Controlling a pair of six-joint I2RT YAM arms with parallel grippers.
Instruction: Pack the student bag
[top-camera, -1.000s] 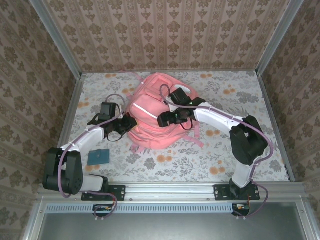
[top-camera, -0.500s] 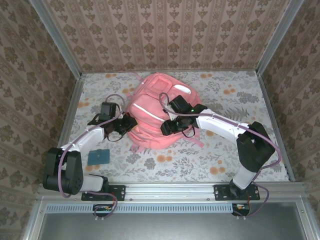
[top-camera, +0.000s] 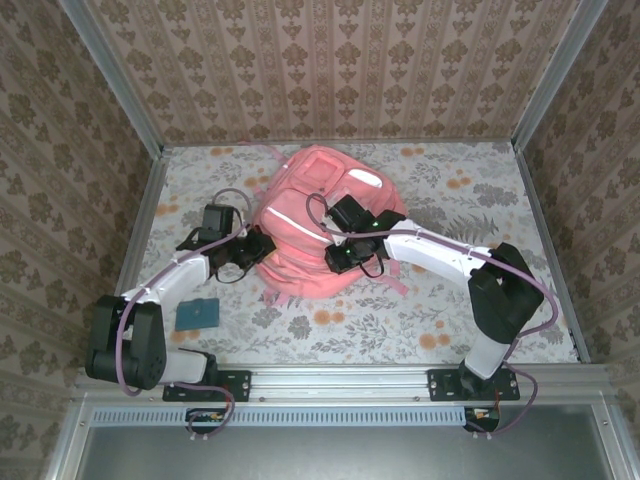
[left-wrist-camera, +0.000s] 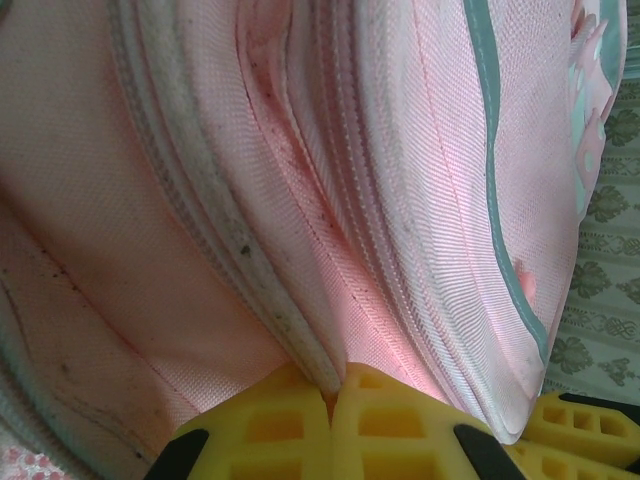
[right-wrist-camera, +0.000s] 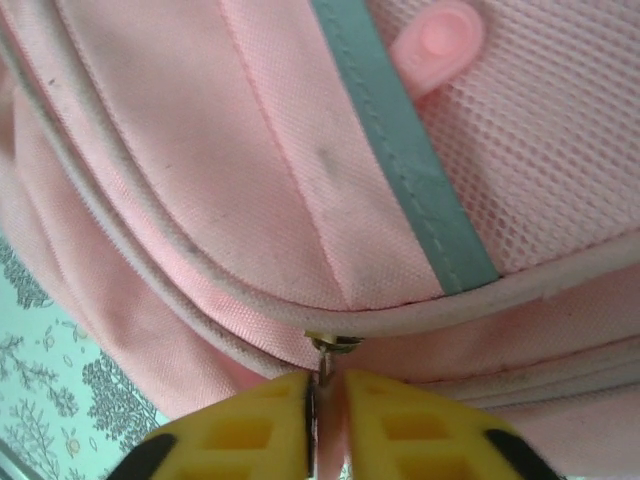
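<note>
Student bag (top-camera: 305, 190), interior hidden, left pincer (left-wrist-camera: 335, 378) clamped on its piped seam (left-wrist-camera: 300, 340), right pincer (right-wrist-camera: 325, 388) pinching its zipper pull (right-wrist-camera: 327, 358)

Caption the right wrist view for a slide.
Right claw pinches the metal zipper pull on the pink student bag.

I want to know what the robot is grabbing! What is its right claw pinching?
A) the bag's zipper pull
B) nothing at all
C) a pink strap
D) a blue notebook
A: in the right wrist view, the right claw is closed on the small metal zipper pull of the pink bag.
</note>
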